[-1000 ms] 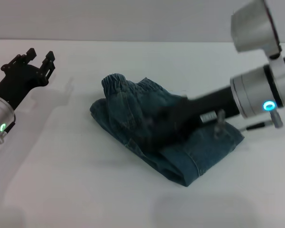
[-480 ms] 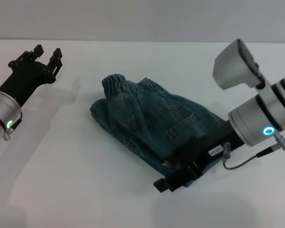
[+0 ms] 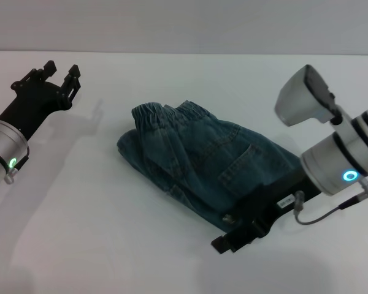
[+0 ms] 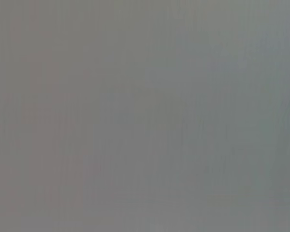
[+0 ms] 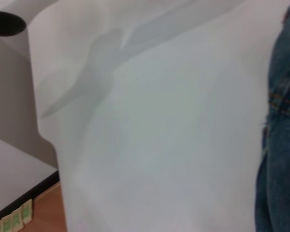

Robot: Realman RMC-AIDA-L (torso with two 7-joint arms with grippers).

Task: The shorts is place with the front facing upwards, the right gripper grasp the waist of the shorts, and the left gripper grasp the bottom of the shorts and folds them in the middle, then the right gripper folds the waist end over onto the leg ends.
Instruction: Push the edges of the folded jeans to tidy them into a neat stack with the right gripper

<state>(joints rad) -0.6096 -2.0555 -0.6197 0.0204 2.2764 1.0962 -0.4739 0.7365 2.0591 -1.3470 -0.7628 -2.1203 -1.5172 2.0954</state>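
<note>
White surface carries the shorts, already doubled into a compact stack at centre. Your right end effector sits low at the near edge, empty; fingers open. Left end effector hovers apart, spread, empty. Judged: final fold done; turn and straighten the shorts next.

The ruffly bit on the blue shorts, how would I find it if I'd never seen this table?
Start at the white table and find the folded blue denim shorts lying in its middle. Follow them to the far end, away from the black right gripper at their near edge. There sits the gathered elastic waistband, the only crinkled, puckered strip; the rest of the denim is smooth with stitched pockets.
</note>
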